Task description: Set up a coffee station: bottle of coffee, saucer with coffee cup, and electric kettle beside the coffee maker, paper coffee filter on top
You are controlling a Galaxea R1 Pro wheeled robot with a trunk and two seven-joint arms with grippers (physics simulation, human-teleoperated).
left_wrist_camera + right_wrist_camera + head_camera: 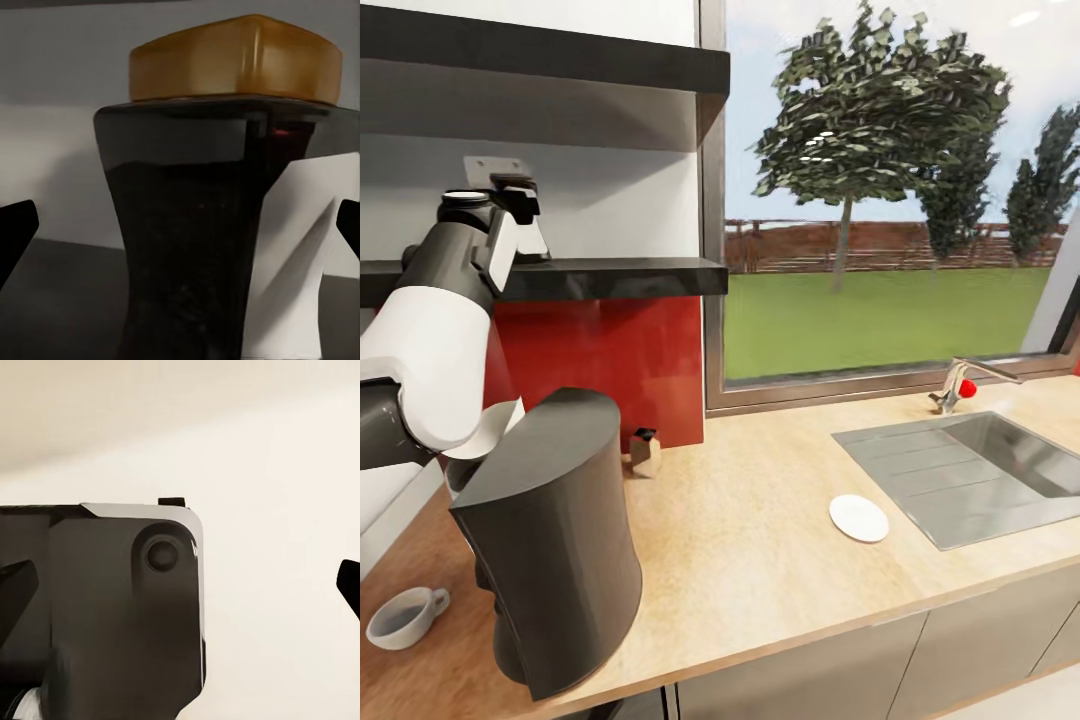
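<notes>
Bottle of coffee (pixel 217 225): on the black wall shelf (pixel 610 278), dead centre between the left gripper (pixel 180 225) fingers (pixel 16 225), which are spread wide, seemingly not touching it. Right gripper (pixel 180 585): fingers apart, empty. Saucer (pixel 859 518): on the countertop (pixel 760 560), 2 o'clock of the coffee maker (pixel 555 540).

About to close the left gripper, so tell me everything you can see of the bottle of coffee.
The bottle of coffee stands upright on the kitchen shelf, close ahead of the left gripper, between its open fingers. It looks like dark glossy glass, waisted below a broad shoulder, with a gold-yellow cap and a white label on one side. Nothing grips it yet.
</notes>
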